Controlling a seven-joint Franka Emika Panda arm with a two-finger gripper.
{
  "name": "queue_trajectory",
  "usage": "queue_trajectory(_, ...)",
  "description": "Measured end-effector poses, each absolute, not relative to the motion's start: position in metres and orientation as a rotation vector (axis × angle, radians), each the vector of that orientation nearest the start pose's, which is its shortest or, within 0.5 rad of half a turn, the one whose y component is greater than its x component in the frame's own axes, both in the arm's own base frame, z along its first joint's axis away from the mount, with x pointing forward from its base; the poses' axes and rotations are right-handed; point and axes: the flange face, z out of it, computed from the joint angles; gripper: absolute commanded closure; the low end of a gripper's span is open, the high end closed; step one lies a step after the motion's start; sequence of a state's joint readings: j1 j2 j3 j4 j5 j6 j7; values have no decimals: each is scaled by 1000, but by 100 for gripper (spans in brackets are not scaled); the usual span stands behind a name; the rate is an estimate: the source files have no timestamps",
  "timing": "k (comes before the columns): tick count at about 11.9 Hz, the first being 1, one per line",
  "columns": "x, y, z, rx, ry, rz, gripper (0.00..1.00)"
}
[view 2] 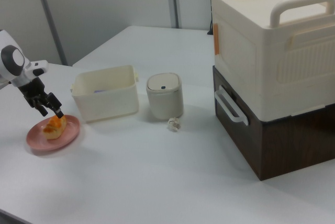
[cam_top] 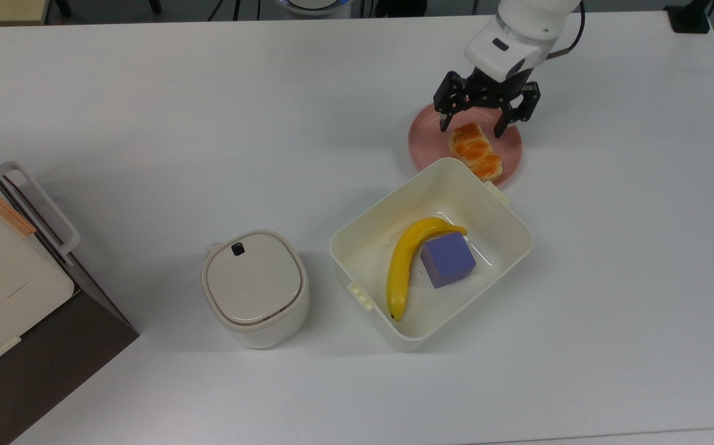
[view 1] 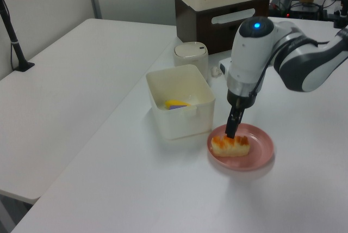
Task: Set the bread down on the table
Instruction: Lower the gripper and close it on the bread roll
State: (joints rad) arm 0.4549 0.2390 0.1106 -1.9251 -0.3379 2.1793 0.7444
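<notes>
The bread (cam_top: 475,151) lies on the pink plate (cam_top: 510,145) in the upper right of the top view, just above the far corner of the cream plastic tub (cam_top: 505,247). It has not been lifted: in the left view it rests flat on the plate (view 1: 261,151) at the lower right of centre, and in the right view it sits on the plate (view 2: 63,135) at the far left edge.

The gripper (cam_top: 485,127) hangs over the upper end of the bread with its jaws spread wide, one fingertip on each side of the roll and neither visibly pressing it. In the left view the gripper (view 1: 231,131) comes down close to the bread's (view 1: 230,145) glazed top; whether it touches cannot be told.

Judged from this, the task is at its early stage. The approach looks nearly complete, while the grasp, the lift and the placing on the white table (cam_top: 209,123) are all not yet done. Bare tabletop lies open around the plate. The banana (cam_top: 401,266) and the purple cube (cam_top: 448,259) lie in the tub, apart from the work.
</notes>
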Motion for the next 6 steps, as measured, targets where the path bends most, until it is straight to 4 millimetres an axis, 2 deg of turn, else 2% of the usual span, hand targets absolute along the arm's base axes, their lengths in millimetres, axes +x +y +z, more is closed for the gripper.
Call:
queue_trajectory(5, 511, 338, 338, -3361, -87, -267, 0)
queue_trajectory(6, 509, 341, 331, -3366, -105, -255, 6)
